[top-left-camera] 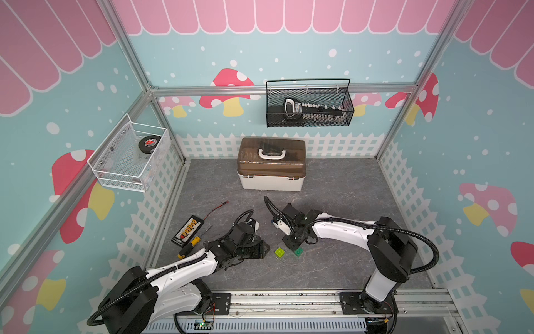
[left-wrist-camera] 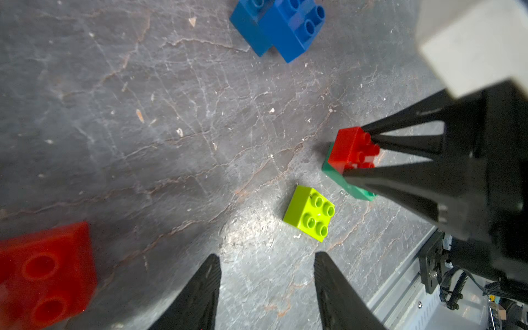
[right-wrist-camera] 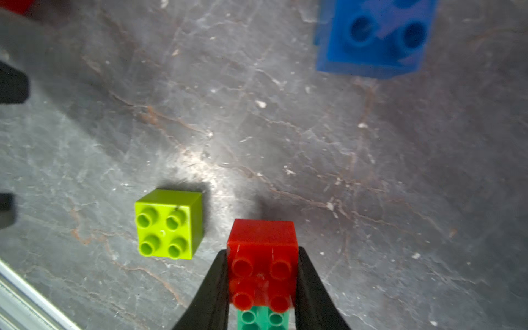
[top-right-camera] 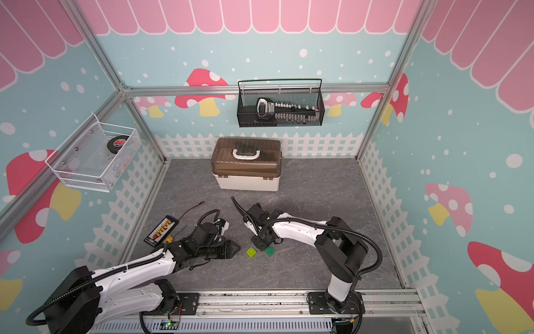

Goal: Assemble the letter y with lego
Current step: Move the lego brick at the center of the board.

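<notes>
A lime lego brick (top-left-camera: 279,252) (left-wrist-camera: 310,213) (right-wrist-camera: 168,224) lies studs-up on the grey table between the two arms. Right beside it, my right gripper (right-wrist-camera: 262,253) (top-left-camera: 291,245) (left-wrist-camera: 354,153) is shut on a red brick (right-wrist-camera: 263,263) (left-wrist-camera: 353,148) that sits on one end of the longer green brick (right-wrist-camera: 261,320) (top-left-camera: 298,252) (left-wrist-camera: 357,191). My left gripper (left-wrist-camera: 266,255) (top-left-camera: 261,250) is open and empty, a short way from the lime brick. A second red brick (left-wrist-camera: 45,274) lies beside the left gripper. Two blue bricks (left-wrist-camera: 283,25) (right-wrist-camera: 374,37) lie together farther off. No letter y shape shows.
A closed white toolbox with a brown lid (top-left-camera: 271,164) stands at the back. A yellow-handled screwdriver (top-left-camera: 189,245), a black bit holder (top-left-camera: 187,230) and a red wire (top-left-camera: 216,209) lie at the left. The metal rail (top-left-camera: 289,300) runs along the front edge.
</notes>
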You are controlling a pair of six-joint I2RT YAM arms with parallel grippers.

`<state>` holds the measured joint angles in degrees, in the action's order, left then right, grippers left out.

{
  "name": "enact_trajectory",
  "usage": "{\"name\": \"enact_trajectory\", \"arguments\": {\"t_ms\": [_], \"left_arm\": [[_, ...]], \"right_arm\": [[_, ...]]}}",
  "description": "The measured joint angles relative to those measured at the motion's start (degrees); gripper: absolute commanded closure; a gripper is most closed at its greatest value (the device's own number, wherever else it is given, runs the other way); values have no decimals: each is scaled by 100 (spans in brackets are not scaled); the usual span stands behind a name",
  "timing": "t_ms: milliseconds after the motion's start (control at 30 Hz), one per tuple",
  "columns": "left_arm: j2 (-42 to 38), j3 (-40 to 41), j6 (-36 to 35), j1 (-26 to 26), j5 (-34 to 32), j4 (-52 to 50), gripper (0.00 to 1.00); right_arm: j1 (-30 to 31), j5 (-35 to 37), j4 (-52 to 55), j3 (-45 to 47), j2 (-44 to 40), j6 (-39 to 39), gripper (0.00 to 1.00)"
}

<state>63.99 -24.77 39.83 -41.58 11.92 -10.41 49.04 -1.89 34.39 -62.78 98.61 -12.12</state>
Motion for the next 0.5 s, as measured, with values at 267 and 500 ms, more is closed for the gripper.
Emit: {"name": "enact_trajectory", "arguments": {"t_ms": [267,500], "left_arm": [[33,-4,-2,0,2,0,46],[31,-4,0,0,-22,4,46]], "right_arm": [[-557,450,114,-352,166,35,66],[-592,514,92,-468,260,120,58]]}}
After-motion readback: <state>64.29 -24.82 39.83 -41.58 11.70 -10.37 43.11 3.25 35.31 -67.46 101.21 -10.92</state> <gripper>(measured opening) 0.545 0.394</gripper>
